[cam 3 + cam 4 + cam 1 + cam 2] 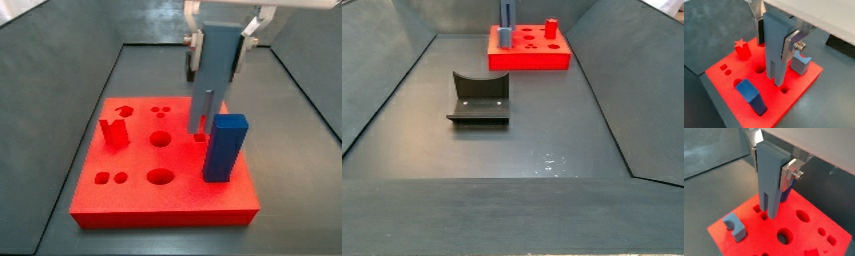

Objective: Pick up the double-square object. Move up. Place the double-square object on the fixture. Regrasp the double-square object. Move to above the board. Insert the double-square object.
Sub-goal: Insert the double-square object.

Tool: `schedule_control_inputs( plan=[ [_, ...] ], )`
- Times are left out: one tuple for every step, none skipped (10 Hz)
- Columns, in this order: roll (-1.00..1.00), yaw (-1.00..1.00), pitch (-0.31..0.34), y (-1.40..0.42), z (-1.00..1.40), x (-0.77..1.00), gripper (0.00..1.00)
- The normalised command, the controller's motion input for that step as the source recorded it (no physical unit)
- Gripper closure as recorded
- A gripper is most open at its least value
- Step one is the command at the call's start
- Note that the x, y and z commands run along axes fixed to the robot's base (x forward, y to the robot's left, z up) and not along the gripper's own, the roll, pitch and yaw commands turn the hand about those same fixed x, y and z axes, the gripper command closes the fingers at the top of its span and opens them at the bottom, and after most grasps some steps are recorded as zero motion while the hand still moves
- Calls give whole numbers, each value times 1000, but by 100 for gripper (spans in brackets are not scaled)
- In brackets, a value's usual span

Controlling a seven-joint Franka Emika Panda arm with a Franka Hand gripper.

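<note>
My gripper (pixel 776 37) is shut on the double-square object (pixel 776 55), a slim slate grey-blue bar held upright by its upper part. It hangs over the red board (pixel 731 95). The bar's lower end is just above the board's top, by two small square holes near the edge. Gripper (pixel 771 165), bar (pixel 769 188) and board (pixel 814 235) show in both wrist views. In a side view the gripper (pixel 221 45) holds the bar (pixel 209 95) over the board (pixel 147 205). The fixture (pixel 478 97) stands apart on the floor, in front of the board (pixel 529 60).
A tall bright-blue block (pixel 226 147) stands in the board right beside the bar. A red star-topped peg (pixel 741 49) and a pale grey-blue peg (pixel 801 64) also stand in the board. Grey bin walls (pixel 396 90) slope up around the floor.
</note>
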Motion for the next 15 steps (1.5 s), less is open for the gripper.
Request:
schedule_control_inputs(
  plan=[
    [411, 163, 0, -169, 0, 320, 100],
    [417, 126, 0, -191, 0, 240, 100],
    [393, 74, 0, -171, -166, 169, 100],
    [236, 0, 0, -34, -191, 31, 100],
    [54, 0, 0, 3, -140, 0, 100],
    [-69, 0, 0, 83, -46, -43, 100],
    [-81, 0, 0, 9, -40, 0, 100],
    [-69, 0, 0, 0, -60, 0, 100],
    [-91, 0, 0, 0, -60, -11, 100],
    [-146, -3, 0, 0, -120, -37, 100],
    [-139, -3, 0, 23, -163, -43, 100],
    [-127, -14, 0, 3, -174, -26, 100],
    [-114, -57, 0, 0, -171, 0, 100],
    [-90, -157, 0, 0, -186, 20, 100],
    [-66, -220, 0, 0, -154, 83, 100]
  ],
)
